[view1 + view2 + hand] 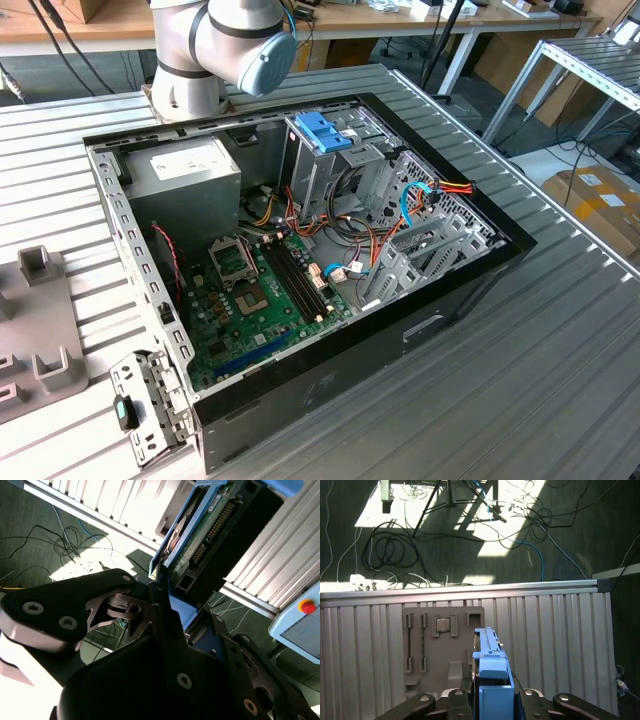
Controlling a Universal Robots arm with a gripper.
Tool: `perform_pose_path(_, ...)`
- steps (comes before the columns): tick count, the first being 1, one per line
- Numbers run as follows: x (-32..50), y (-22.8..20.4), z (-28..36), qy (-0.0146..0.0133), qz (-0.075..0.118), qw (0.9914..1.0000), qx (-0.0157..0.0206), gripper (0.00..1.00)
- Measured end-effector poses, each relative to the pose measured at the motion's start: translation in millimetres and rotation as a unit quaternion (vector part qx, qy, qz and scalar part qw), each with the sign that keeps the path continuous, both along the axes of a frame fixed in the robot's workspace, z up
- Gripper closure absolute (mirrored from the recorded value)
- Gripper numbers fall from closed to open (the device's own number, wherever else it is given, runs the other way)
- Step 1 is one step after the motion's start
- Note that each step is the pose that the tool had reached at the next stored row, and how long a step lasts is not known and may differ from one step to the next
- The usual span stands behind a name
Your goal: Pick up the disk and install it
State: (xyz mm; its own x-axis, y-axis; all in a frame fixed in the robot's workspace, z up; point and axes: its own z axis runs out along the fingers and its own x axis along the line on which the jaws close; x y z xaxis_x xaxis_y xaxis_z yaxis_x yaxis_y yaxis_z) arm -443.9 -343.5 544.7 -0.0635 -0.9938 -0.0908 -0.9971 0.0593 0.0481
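Note:
In both wrist views my gripper (492, 702) (170, 611) is shut on the disk (490, 672) (210, 525). It is a dark drive in a bright blue carrier, and its green circuit board and connector show in the second wrist view. The black fingers (115, 605) clamp the carrier's blue rails from both sides. In the first wrist view the disk is held edge-on above the ribbed metal table (555, 635), beside a grey holding fixture (440, 640). The open computer case (480, 285) lies on the table in the exterior view, with the arm's base (215, 50) behind it.
Inside the case stand an upright metal cage with a blue handle (322, 130), a power supply (190, 170), a motherboard (270, 290) and loose cables (420, 195). A grey fixture (40, 330) sits at the exterior view's left. Cables litter the floor (395, 550) beyond the table edge.

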Motion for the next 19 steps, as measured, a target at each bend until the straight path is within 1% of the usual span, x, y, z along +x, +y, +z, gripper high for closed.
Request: perform_pose_path(19,9.6,0.0,-3.1,0.0000,0.000,1.00000,0.0000,0.63)
